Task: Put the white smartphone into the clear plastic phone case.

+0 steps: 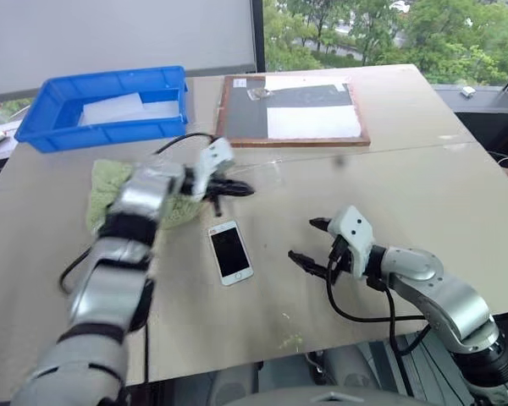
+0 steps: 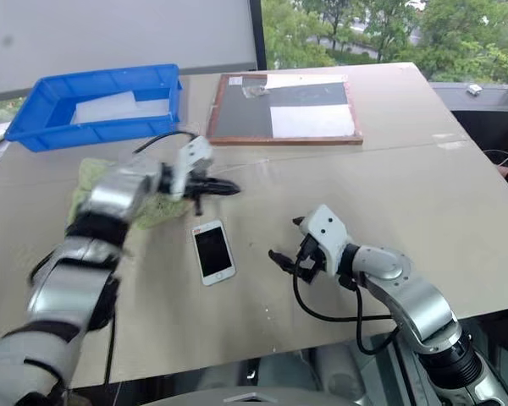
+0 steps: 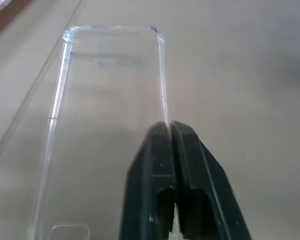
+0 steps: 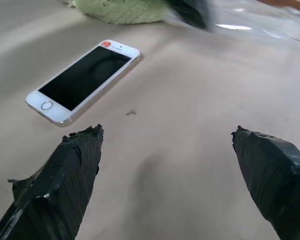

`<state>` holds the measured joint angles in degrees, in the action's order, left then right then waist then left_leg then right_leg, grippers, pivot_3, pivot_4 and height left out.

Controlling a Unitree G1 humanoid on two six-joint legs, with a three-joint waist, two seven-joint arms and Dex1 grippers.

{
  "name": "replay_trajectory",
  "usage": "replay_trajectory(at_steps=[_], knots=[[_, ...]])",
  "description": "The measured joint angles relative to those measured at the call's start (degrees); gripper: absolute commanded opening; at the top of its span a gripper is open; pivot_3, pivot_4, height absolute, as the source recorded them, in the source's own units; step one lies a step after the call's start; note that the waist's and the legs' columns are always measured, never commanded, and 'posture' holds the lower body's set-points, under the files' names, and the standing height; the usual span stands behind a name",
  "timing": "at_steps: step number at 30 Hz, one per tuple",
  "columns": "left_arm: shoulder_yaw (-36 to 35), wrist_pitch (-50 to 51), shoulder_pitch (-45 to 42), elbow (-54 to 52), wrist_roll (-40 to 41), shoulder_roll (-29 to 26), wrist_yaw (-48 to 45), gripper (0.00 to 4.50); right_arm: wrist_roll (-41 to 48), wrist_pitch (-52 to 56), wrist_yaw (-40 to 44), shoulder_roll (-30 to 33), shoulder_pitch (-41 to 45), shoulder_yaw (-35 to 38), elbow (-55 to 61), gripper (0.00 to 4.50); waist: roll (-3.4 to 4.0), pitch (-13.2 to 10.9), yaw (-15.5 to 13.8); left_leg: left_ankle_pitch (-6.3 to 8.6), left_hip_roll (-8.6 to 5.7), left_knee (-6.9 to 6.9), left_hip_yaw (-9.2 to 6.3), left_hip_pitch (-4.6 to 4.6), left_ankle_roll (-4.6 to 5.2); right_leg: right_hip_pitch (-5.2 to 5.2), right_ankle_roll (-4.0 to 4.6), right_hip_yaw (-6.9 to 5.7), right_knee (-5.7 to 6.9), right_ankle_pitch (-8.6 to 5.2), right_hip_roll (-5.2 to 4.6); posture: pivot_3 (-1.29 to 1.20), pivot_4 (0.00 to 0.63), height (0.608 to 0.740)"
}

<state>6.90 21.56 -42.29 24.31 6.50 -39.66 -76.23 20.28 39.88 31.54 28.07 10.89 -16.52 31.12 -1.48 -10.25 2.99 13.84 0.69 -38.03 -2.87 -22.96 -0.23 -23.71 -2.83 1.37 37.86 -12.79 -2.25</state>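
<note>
so the left gripper has its fingers pinched together on one long edge of the clear case, likely to lift it off the table toward the phone. the phone lies screen up, near the middle, not yet cased. the right gripper waits wide apart just right of it, ready to steady or grab. far left, a blue bin holds a white sheet.

No readable text, labels, brands or numbers on white smartphone or elsewhere.
</note>
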Motion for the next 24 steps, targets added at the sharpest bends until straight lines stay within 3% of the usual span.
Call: replay_trajectory(at_steps=[3,9,12,20,21,22,24], knots=[[-3.70,8.85,9.72,-14.03,3.92,-5.26,0.42,0.07,0.05,-0.26,1.16,0.26,0.07,0.23,-0.27,4.50,0.03,-0.03,-0.90,0.00,0.02,0.00,0.01,-0.04,0.00,0.00,-0.02,-0.11,-0.01,-0.03,-0.01,0.00,0.150,0.740],[-11.59,15.49,22.07,-28.05,10.02,-13.36,1.12,0.07,0.51,-1.36,3.39,0.75,0.09,1.08,-0.47,4.50,0.04,-0.05,-1.99,0.00,0.04,-0.04,0.07,0.08,0.00,0.05,0.00,-0.10,-0.03,-0.27,-0.03,0.00,0.150,0.740],[-13.04,14.51,27.99,-29.12,9.70,-16.40,2.05,0.07,0.52,-1.52,4.19,0.96,-0.07,1.57,-0.59,4.50,0.11,-0.08,-2.00,0.00,0.06,-0.01,0.09,0.10,0.00,0.02,0.01,-0.09,0.00,-0.27,0.00,0.00,0.150,0.740],[-14.23,15.47,33.99,-29.49,9.33,-16.65,9.86,0.07,0.49,-1.85,4.70,0.82,-0.24,1.58,-0.59,4.50,0.10,-0.08,-1.97,0.01,0.08,-0.01,0.16,0.06,-0.01,0.01,0.01,-0.04,-0.04,-0.28,-0.01,0.00,0.150,0.740],[-14.39,15.22,34.49,-29.22,9.51,-16.61,10.23,0.59,0.50,-1.85,4.68,0.80,-0.28,1.59,-0.59,4.50,0.10,-0.08,-2.00,0.01,0.08,0.01,0.15,0.06,-0.01,0.00,0.01,-0.06,-0.03,-0.28,0.00,0.00,0.150,0.740],[-14.97,14.78,34.85,-28.75,9.78,-16.48,10.31,0.72,0.50,-1.85,4.68,0.80,-0.34,1.59,-0.59,4.50,0.10,-0.08,-2.03,0.00,0.10,0.02,0.13,0.06,-0.01,0.00,0.02,-0.08,-0.03,-0.28,0.01,0.00,0.150,0.740],[-16.36,14.14,35.25,-27.65,11.09,-16.45,9.95,1.66,0.50,-1.86,4.70,0.82,-0.50,1.61,-0.59,4.50,0.11,-0.08,-2.04,0.01,0.11,0.02,0.14,0.07,-0.01,0.00,0.02,-0.08,-0.03,-0.28,0.01,0.00,0.150,0.740]])
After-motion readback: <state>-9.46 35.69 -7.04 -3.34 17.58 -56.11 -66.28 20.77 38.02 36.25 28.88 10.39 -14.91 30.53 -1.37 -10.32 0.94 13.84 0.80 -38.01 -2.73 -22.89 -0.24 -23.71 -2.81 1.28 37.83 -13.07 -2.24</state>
